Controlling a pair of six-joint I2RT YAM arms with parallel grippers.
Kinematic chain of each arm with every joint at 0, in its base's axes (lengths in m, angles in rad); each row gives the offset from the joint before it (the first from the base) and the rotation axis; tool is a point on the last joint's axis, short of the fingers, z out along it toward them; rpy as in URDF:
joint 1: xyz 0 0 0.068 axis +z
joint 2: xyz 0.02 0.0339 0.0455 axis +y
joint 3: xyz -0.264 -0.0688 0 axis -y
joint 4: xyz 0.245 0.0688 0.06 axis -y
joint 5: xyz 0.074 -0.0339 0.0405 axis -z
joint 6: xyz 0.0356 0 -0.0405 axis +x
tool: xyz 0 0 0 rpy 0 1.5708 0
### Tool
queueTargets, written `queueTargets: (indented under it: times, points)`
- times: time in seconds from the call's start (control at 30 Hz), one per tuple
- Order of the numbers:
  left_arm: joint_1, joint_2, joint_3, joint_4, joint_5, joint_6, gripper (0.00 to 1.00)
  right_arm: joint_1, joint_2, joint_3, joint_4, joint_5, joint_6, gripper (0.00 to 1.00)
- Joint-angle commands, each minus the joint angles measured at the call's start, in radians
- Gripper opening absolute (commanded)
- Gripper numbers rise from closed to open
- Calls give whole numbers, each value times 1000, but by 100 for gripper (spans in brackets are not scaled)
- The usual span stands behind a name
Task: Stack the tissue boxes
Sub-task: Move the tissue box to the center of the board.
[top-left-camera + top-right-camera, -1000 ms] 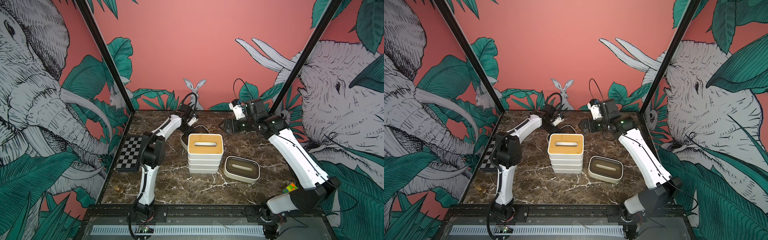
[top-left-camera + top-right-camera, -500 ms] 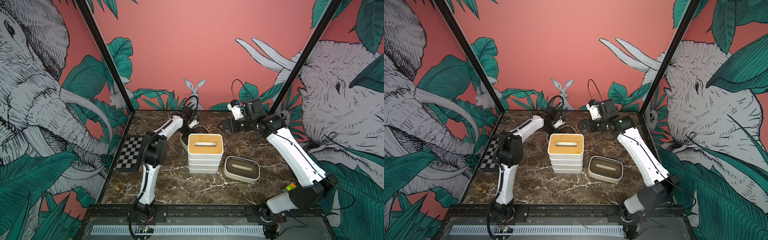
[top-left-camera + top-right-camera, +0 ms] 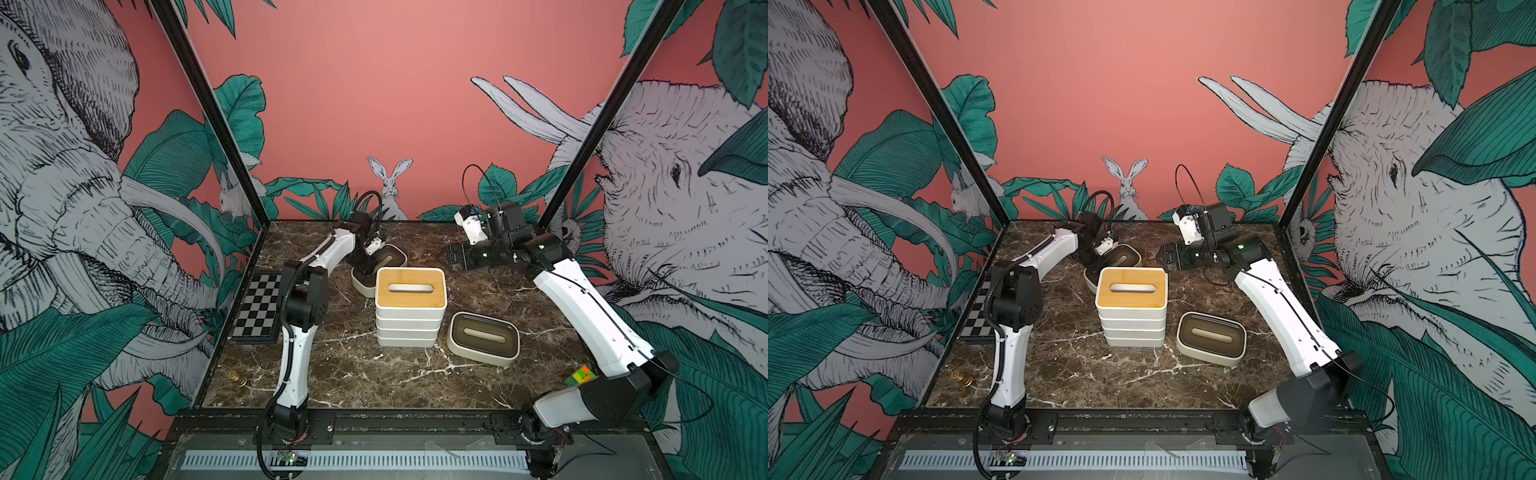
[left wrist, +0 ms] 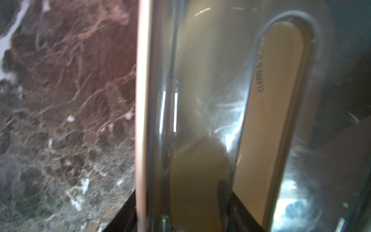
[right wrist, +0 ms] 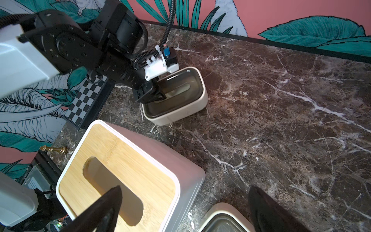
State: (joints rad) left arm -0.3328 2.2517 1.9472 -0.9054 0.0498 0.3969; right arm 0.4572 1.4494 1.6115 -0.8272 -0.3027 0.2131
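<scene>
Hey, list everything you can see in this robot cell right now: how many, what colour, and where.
stacked tissue boxes: four, white, top lid bamboo-tan, table centre
back tissue box: one, white, dark lid, behind the stack
right tissue box: one, white, dark lid, right of the stack
checkerboard: one, black and white, left table edge
chess pieces: count unclear, gold, front left corner
cube: one, multicoloured, front right, beside the right arm
table: one, dark brown marble
left gripper: one, black, at the back tissue box's lid
right gripper: one, black, open, raised behind and right of the stack
</scene>
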Motion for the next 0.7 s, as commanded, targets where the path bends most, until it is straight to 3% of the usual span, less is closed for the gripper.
queueTargets:
  times: [0.0,0.1,0.4,0.53,0.67]
  points:
    - [33,-67,-60,-37,-40,11,52,3,-41,-25,32,5,-28,98]
    - [53,-109,-118,-76,-60,-9,52,1,-46,-47,39,1,-40,98]
    - [69,-342,-483,-58,-114,-147,57,-15,-55,-110,85,-43,-71,98]
    - [78,-392,-558,-57,-100,-196,65,-30,-52,-126,96,-66,-81,98]
    - [80,-409,-572,-20,-99,-219,66,-46,-58,-140,107,-82,-83,98]
